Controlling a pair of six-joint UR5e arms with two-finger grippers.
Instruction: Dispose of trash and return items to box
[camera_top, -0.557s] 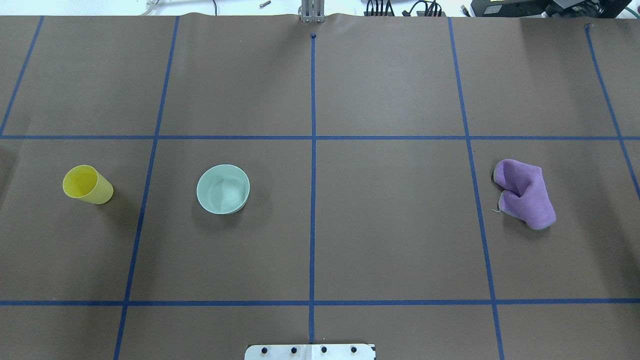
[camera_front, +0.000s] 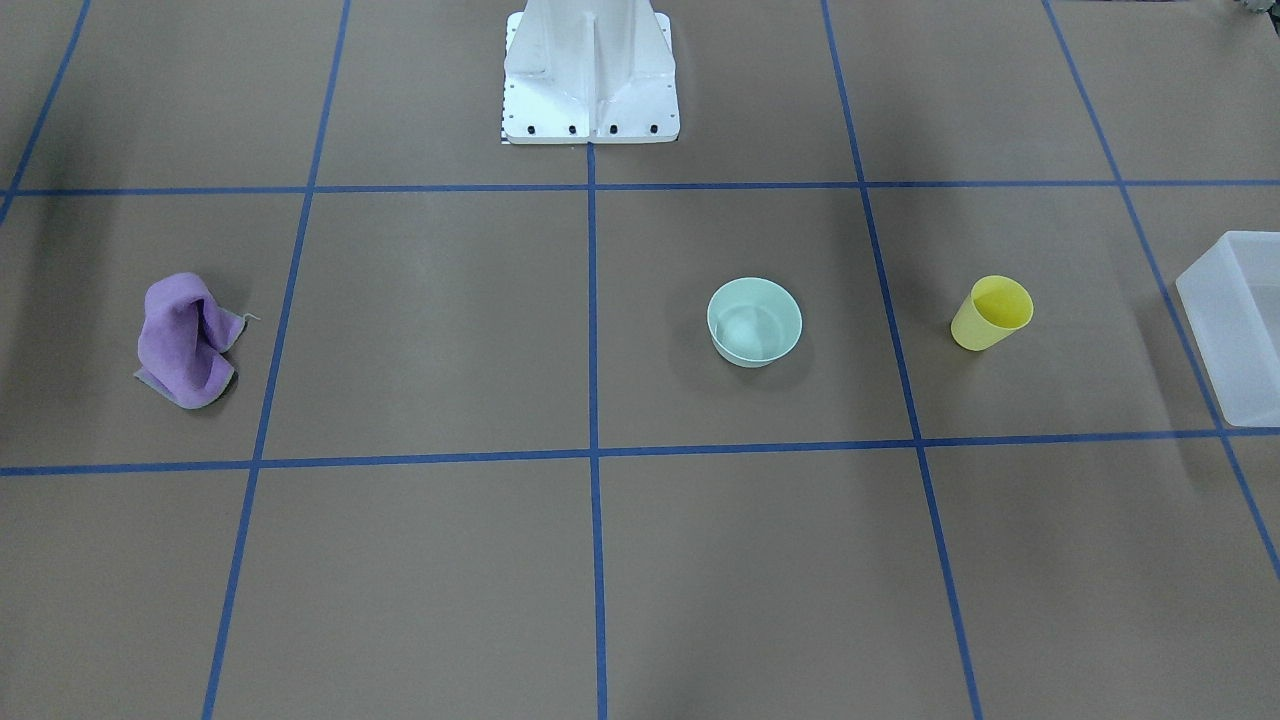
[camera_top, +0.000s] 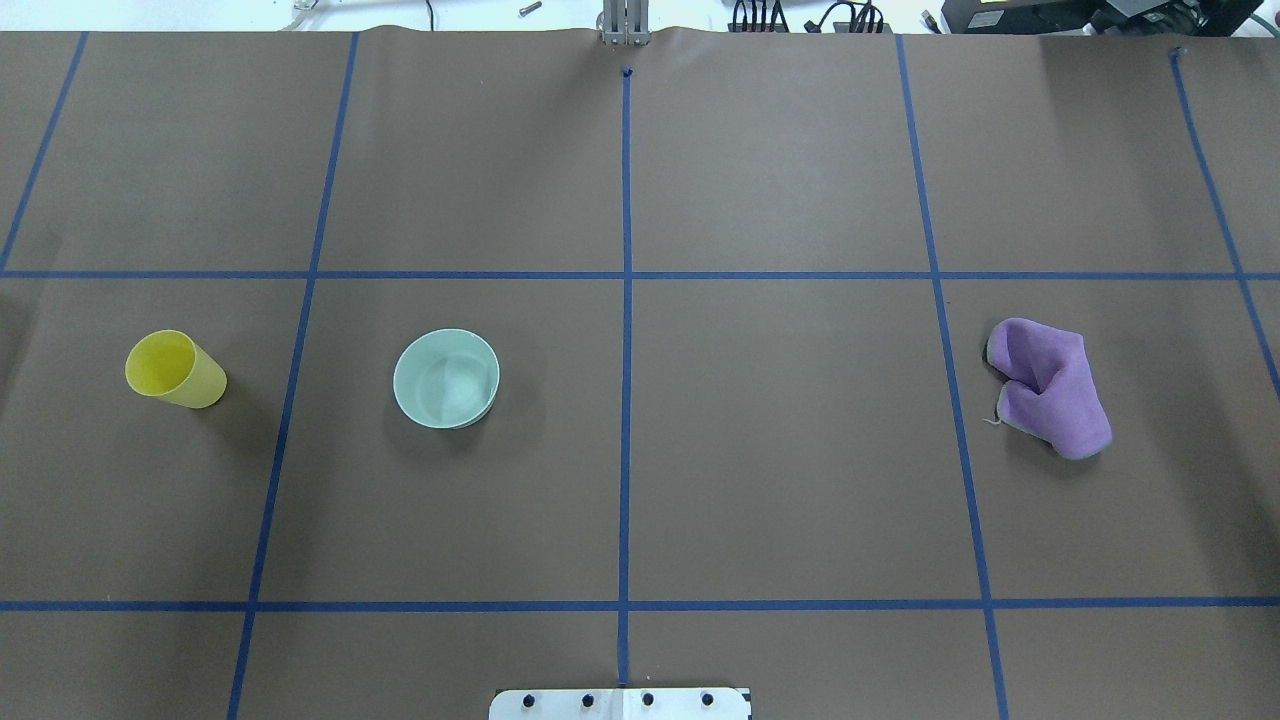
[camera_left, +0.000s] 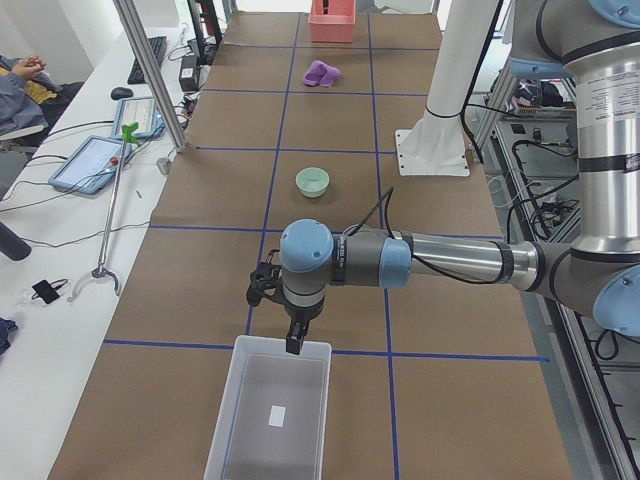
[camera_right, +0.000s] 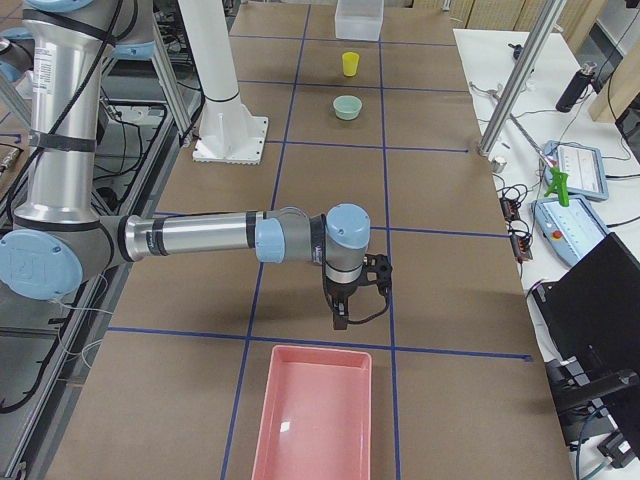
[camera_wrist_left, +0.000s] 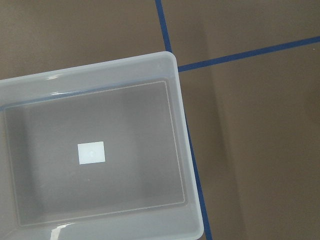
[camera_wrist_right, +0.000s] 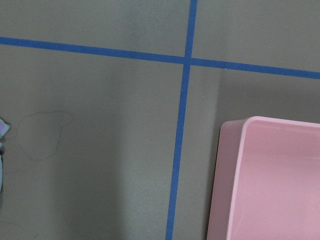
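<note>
The mint-green bowl (camera_top: 446, 378) stands upright and empty left of the table's middle; it also shows in the front view (camera_front: 754, 321). The frosted translucent box (camera_left: 262, 388) is empty at the table's left end, and its rim fills the left wrist view (camera_wrist_left: 172, 65). My left gripper (camera_left: 292, 344) hangs over the box's near edge. My right gripper (camera_right: 340, 320) hangs over the table just short of a pink bin (camera_right: 315, 420). I cannot tell whether either gripper is open or shut. Neither holds anything that I can see.
A yellow cup (camera_top: 175, 369) stands left of the bowl, towards the box. A crumpled purple cloth (camera_top: 1050, 388) lies at the right. The pink bin's corner shows in the right wrist view (camera_wrist_right: 270, 180). The white robot base (camera_front: 590, 70) stands at the table's edge.
</note>
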